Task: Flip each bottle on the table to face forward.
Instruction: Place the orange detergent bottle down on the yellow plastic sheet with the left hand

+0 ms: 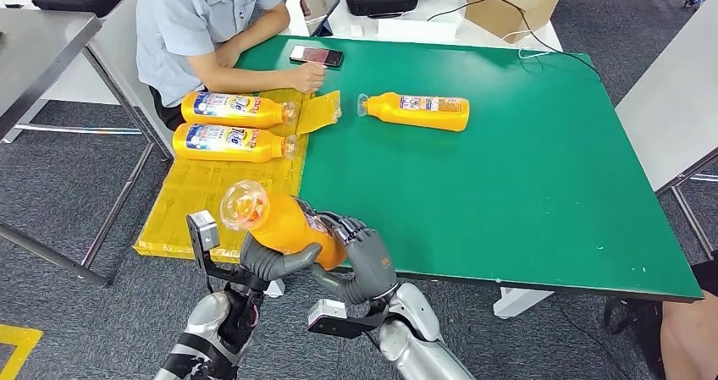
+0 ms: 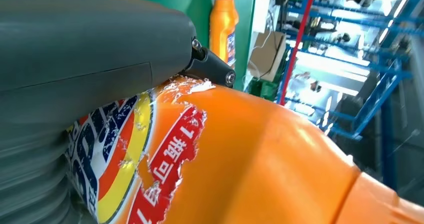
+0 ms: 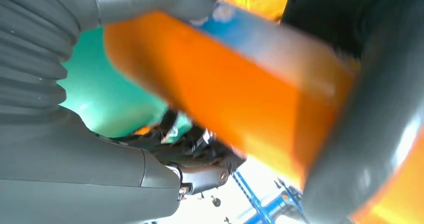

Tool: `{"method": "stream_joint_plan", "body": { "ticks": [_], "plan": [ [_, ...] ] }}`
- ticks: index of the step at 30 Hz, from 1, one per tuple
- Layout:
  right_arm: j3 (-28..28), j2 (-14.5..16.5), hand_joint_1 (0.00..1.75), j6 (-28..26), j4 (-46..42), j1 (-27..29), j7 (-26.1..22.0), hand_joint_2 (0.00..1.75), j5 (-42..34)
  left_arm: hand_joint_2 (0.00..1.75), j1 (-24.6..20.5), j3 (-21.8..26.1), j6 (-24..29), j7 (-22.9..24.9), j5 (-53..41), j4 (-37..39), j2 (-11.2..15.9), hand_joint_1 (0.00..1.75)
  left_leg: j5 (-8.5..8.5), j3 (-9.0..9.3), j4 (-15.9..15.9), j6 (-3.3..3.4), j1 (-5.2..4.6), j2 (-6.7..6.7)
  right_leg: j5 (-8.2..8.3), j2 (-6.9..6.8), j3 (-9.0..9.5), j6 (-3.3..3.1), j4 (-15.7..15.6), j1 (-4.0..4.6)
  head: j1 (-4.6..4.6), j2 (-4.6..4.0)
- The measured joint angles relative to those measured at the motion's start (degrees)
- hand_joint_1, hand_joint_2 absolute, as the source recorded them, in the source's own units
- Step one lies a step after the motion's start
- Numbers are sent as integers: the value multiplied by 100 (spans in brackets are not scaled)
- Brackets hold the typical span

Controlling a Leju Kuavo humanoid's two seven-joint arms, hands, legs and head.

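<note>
An orange bottle (image 1: pixel 284 221) with a clear cap is lifted over the table's near-left edge, cap toward the left. My left hand (image 1: pixel 275 260) grips it from below and my right hand (image 1: pixel 366 261) wraps its base end. Up close, the left wrist view has the bottle's torn label (image 2: pixel 150 169), and the right wrist view its blurred orange body (image 3: pixel 240 89). Two more orange bottles (image 1: pixel 233 107) (image 1: pixel 229 141) lie label-up on the yellow mat (image 1: pixel 203 194). Another bottle (image 1: pixel 419 110) lies on the green table (image 1: pixel 508 185), also seen far off in the left wrist view (image 2: pixel 223 24).
A person sits at the table's far-left corner with a hand (image 1: pixel 306 75) on the cloth near a phone (image 1: pixel 316 55). A yellow sheet (image 1: pixel 319 112) lies beside the mat. A cardboard box (image 1: pixel 512 3) and black cases stand behind. A grey table (image 1: pixel 669 109) flanks the left.
</note>
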Motion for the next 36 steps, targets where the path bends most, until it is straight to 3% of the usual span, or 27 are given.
{"method": "stream_joint_plan", "body": {
  "ticks": [4,8,13,17,21,24,31,36],
  "plan": [
    [10,41,0,-157,102,-1,60,175,-29,175,-182,-45,509,67,-389,18,15,175,0,0,0,0,0,0,1,0,1,0,1,0,1,0],
    [27,107,0,-212,134,-3,46,0,-35,175,-285,-56,675,99,-500,74,53,175,1,0,0,-1,0,5,3,2,-3,-1,1,0,-1,0],
    [31,149,0,-320,155,-29,79,0,-38,175,-567,-79,1349,126,-1344,267,172,175,3,-1,0,-1,0,3,3,0,-3,-1,2,1,1,0],
    [51,205,0,-382,153,-68,45,0,-64,175,-1233,-66,1862,235,-2493,708,404,175,10,-1,0,-5,0,3,5,0,-3,-2,4,2,0,0],
    [70,285,0,-346,152,-85,-15,0,-92,175,-1961,-36,1954,465,-3614,1297,594,175,18,-1,0,-8,3,-6,6,-6,-1,-2,9,2,1,0],
    [69,313,0,-318,153,-103,-33,0,-100,175,-2359,-19,1985,522,-3888,1669,692,175,18,-1,0,-8,3,0,7,-3,-1,-2,11,1,1,0],
    [69,341,0,-312,152,-116,-54,0,-102,175,-2642,-16,2050,555,-4149,2089,756,175,16,-4,1,-9,2,-3,7,-4,-4,-1,9,0,1,0],
    [74,356,0,-205,148,-128,-95,0,-150,175,-3135,-141,2295,900,-5352,2656,847,175,17,-4,1,-9,2,-1,7,-4,-5,-2,9,2,1,0]
  ]
}}
